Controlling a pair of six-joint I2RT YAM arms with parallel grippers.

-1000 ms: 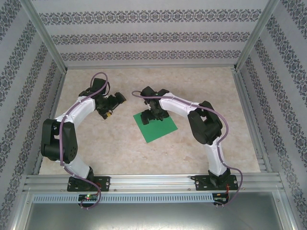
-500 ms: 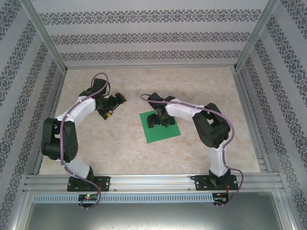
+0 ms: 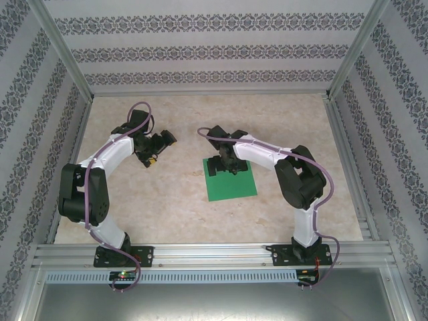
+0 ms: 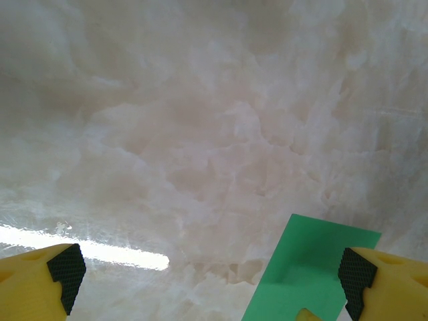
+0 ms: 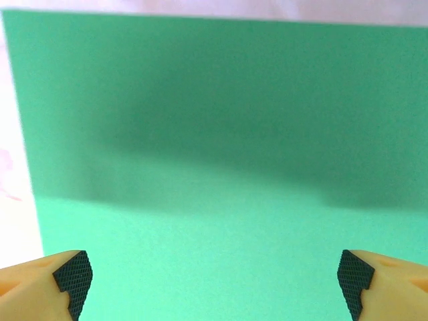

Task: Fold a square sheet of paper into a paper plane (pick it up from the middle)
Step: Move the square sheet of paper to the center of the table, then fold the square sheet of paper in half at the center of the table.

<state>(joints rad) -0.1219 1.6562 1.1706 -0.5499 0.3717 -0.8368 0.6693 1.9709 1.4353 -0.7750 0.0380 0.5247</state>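
I get bright, even light; white glare streak low on the pale marbled desk [image 4: 200, 134]; soft, blurry shadow band across the flat bright green paper square [image 5: 221, 100].

Marbled table [image 3: 167, 204] carries flat green paper [image 3: 231, 188]

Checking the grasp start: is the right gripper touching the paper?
Cannot tell. The right wrist view has the open right gripper over the paper, but neither contact nor a gap shows plainly.
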